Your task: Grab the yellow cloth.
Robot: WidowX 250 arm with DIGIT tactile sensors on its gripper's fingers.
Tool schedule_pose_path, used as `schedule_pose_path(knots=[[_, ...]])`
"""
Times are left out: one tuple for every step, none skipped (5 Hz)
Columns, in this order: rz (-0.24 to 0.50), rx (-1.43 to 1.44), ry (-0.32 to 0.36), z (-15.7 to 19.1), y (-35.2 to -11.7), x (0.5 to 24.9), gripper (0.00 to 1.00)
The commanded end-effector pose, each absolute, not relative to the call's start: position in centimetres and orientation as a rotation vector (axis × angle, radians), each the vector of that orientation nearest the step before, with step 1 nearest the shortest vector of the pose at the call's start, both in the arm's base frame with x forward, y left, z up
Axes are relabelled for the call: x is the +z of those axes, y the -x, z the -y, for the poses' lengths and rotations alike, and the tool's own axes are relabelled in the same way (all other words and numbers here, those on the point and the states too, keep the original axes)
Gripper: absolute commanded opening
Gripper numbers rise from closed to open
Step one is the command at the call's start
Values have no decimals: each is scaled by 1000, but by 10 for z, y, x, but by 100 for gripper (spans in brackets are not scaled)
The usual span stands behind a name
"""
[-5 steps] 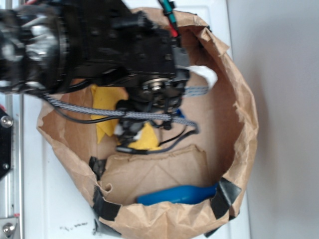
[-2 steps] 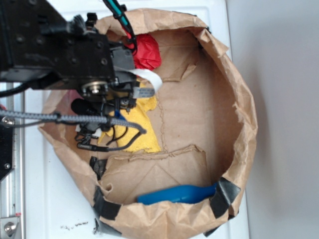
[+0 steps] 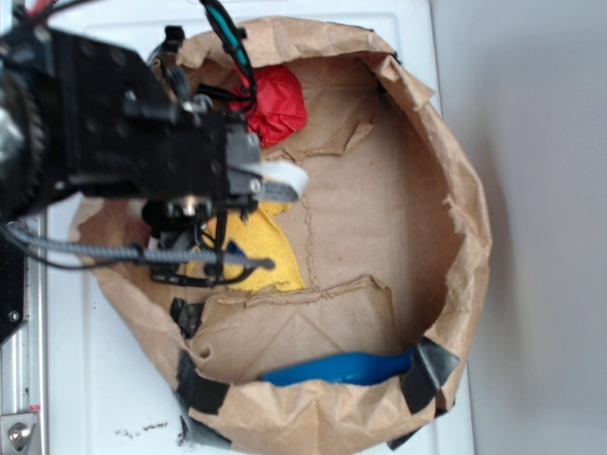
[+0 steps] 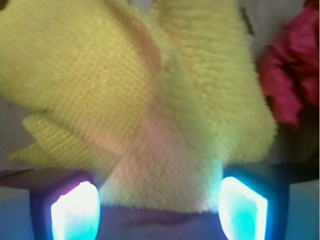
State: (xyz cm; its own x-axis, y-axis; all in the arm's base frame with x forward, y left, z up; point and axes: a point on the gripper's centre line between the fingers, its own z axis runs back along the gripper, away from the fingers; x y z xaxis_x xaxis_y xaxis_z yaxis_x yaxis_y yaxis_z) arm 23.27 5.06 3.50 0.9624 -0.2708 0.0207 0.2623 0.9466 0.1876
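Item one, the yellow cloth: we find it on the floor of a round brown paper enclosure, toward its left side, mostly covered by the robot arm in the exterior view. In the wrist view the yellow cloth fills most of the frame, nubby in texture, lying in overlapping layers.

Item two, the gripper: we see its two fingers set apart at the bottom of the wrist view, one to each side of the cloth's lower fold, with cloth lying between them. We cannot tell whether the pads touch the cloth. In the exterior view the gripper hangs over the cloth's left part, cables draped across it.

Item three, a red wad: it sits near the enclosure's upper wall, just above the cloth; in the wrist view the red wad shows at the right edge.

Item four, a long blue plastic piece: it lies along the lower wall, well apart from the cloth.

Item five, black tape patches on the paper rim, on a white surface.
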Motion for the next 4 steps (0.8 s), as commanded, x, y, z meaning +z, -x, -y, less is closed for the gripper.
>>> schedule_pose_path(knots=[[71,-184,-152,-41,-225,48,100],[71,-139,-133,-50,-250,48,100],[64,-83,-150,-54,-267,45,100],[83,-61,-147,-53,-263,48,0]])
